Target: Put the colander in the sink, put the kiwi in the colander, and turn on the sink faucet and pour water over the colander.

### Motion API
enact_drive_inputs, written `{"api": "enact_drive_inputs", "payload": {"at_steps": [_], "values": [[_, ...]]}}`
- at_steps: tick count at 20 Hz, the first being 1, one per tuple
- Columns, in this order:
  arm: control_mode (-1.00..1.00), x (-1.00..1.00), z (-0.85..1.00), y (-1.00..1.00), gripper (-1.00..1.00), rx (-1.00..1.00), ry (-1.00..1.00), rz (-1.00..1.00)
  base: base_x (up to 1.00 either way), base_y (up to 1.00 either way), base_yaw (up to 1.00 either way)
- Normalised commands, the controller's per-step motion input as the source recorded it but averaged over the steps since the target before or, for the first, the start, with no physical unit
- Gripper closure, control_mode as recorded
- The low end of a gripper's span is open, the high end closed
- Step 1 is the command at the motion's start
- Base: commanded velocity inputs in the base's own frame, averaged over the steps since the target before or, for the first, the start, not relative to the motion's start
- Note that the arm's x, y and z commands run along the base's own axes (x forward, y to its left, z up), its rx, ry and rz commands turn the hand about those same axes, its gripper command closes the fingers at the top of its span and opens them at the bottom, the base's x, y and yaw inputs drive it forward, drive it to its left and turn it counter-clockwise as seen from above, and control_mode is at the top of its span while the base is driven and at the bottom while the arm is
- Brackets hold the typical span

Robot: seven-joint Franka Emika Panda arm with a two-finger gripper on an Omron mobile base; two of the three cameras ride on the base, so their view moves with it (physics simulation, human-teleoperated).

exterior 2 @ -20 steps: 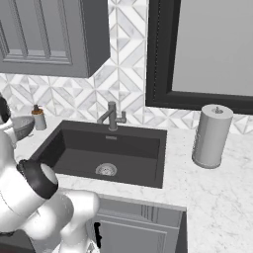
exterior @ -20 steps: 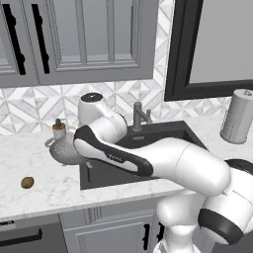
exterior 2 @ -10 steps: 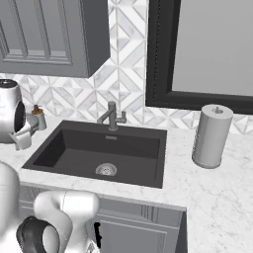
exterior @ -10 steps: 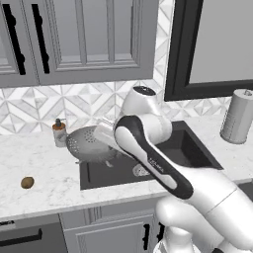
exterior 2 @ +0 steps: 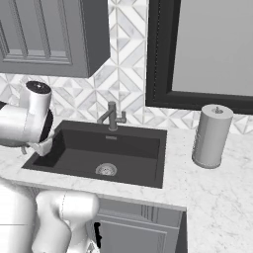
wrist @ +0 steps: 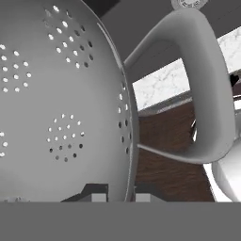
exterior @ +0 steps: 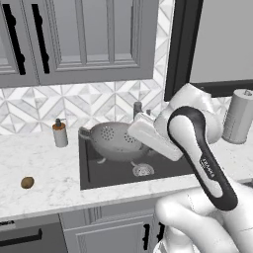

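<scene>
The colander [exterior: 114, 140], a grey metal bowl dotted with holes, hangs tilted over the left half of the dark sink [exterior: 116, 173]. My gripper [wrist: 120, 195] is shut on its rim, one fingertip inside the bowl and one outside. The colander's wall [wrist: 61, 108] and a loop handle [wrist: 209, 94] loom large in the hand view. The kiwi [exterior: 27, 182] lies on the marble counter left of the sink, well away from the gripper. The sink faucet [exterior 2: 112, 116] stands behind the basin [exterior 2: 126, 148], and the drain [exterior 2: 105, 169] lies on the sink floor.
A soap dispenser [exterior: 60, 133] stands on the counter just left of the sink's back corner. A paper towel roll [exterior 2: 212, 136] stands right of the sink. Grey wall cabinets hang above the counter. My own arm [exterior: 197, 148] crosses in front of the sink's right side.
The arm has swung right with the colander in its grip, carrying it from beside the soap dispenser to over the sink. The kiwi has stayed put.
</scene>
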Motion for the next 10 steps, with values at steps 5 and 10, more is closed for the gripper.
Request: {"api": "enact_drive_inputs", "payload": {"at_steps": [5, 10], "values": [[-1.0, -0.32, 0.32, -0.79, 1.0, 0.24, 0.09, 0.2, 0.0, 0.0, 0.0], [-1.0, -0.25, 0.2, -0.79, 1.0, 0.16, 0.03, 0.23, 0.0, 0.0, 0.0]]}}
